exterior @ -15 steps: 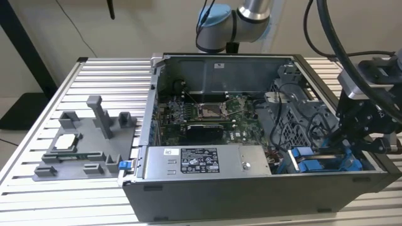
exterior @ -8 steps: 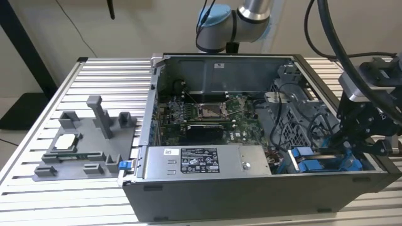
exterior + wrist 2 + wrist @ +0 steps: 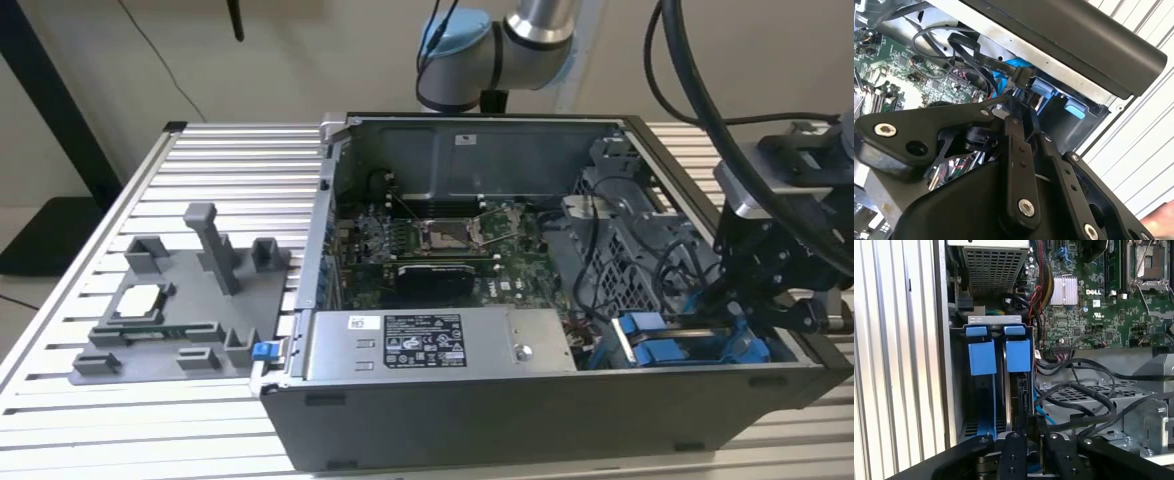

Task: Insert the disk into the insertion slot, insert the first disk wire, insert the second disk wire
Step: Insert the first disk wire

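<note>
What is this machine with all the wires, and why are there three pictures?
It is a robot arm working inside an open computer case that stands on a ribbed metal table. One picture comes from a camera standing apart, so you see everything. The other two come from cameras riding on the arm near its wrist, looking along its black tool. The tool reaches into the corner of the case with bright blue rails, the insertion slot, among black wires. The green board is the computer's main board, with a silver box beside it. Next to the case, on the table, lies a grey fixture with posts. I cannot tell whether the tool holds anything.
</note>
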You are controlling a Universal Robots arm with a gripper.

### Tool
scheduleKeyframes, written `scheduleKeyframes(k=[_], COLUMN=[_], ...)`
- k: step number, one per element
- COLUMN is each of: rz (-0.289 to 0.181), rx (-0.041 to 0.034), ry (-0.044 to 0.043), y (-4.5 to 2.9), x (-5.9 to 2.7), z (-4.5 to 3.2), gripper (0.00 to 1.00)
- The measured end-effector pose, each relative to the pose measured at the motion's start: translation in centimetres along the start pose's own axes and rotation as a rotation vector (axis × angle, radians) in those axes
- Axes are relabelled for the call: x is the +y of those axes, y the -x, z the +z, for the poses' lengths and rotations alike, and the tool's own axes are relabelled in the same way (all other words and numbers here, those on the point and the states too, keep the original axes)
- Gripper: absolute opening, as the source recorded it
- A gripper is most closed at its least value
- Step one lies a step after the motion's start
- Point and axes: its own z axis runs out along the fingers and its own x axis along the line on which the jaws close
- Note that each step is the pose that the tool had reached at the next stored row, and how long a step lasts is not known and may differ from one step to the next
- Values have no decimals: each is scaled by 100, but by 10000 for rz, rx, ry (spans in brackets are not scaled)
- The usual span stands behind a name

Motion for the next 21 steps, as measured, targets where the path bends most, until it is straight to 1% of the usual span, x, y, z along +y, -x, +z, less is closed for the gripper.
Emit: scheduleKeyframes(k=[7, 14, 21], rz=[23, 16, 6], rx=[-3, -6, -11], ry=[-78, -118, -181], y=[-4, -7, -12], x=[12, 15, 24], z=[17, 37, 56], gripper=[0, 0, 0])
